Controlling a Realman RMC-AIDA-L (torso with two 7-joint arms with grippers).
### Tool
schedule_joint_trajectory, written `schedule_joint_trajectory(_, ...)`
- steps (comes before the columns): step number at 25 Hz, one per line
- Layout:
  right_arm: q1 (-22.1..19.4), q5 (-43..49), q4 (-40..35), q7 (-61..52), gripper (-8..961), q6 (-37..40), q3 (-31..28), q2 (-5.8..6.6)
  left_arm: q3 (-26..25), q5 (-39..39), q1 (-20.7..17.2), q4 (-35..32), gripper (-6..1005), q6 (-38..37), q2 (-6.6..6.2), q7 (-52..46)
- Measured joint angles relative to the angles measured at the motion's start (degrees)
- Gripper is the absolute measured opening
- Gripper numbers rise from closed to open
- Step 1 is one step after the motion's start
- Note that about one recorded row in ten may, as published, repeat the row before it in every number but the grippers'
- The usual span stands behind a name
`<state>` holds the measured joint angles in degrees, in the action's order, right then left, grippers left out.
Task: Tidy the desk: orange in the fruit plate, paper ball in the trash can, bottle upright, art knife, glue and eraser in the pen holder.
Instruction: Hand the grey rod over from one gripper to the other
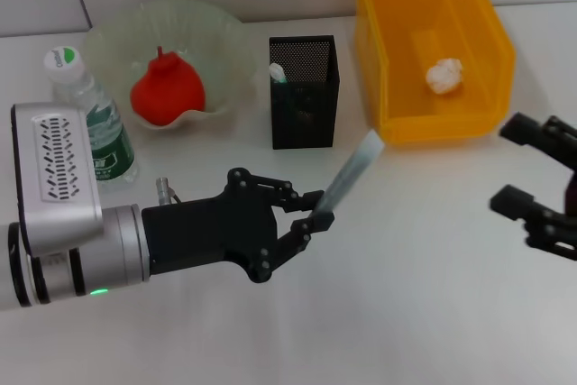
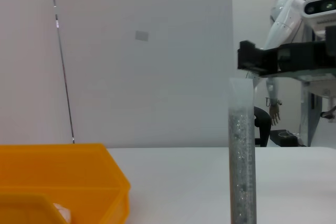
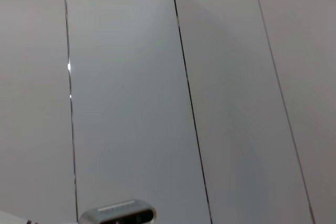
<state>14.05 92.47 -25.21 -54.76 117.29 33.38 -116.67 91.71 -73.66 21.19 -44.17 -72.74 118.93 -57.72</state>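
Note:
My left gripper (image 1: 317, 208) is shut on the glue (image 1: 352, 173), a slim grey stick that slants up toward the trash can, just in front of the pen holder and to its right. The left wrist view shows the glue (image 2: 242, 166) upright and close. A white-tipped art knife (image 1: 278, 72) stands inside the black mesh holder. The orange (image 1: 167, 89) lies in the pale-green fruit plate (image 1: 216, 29). The paper ball (image 1: 444, 75) rests in the yellow trash can (image 1: 397, 87). The bottle (image 1: 95, 110) stands upright at the left. My right gripper (image 1: 516, 165) hangs open at the right edge. The eraser is out of view.
The trash can (image 2: 68, 177) fills the low corner of the left wrist view, with white tabletop beyond it. A small metal stub (image 1: 163, 188) pokes up beside my left wrist. Bare white table (image 1: 415, 295) lies between the two grippers.

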Motion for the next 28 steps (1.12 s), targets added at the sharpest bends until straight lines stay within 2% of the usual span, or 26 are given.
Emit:
schedule_joint_trajectory(4, 1.61, 1.25, 0.00, -0.30, 790, -2.00, 0.18, -0.32, 0.12, 0.47, 0.04, 0.06, 172, -0.05, 0.05, 0.52)
schedule_joint_trajectory(12, 4.64, 5.71, 0.02, -0.05, 790, -5.24, 0.29, -2.19, 0.66, 0.73, 0.70, 0.07, 172, -0.40, 0.16, 0.53)
schedule_joint_trajectory(23, 7.46, 7.02, 0.98, 0.04, 788, -8.32, 0.39, -2.33, 2.09, 0.80, 1.72, 0.17, 173, -0.82, 0.16, 0.07)
schedule_joint_trajectory(28, 8.59, 7.02, 1.51, 0.06, 788, -9.33, 2.32, -2.40, 2.14, 0.84, 2.11, 0.27, 173, -0.82, 0.16, -0.17)
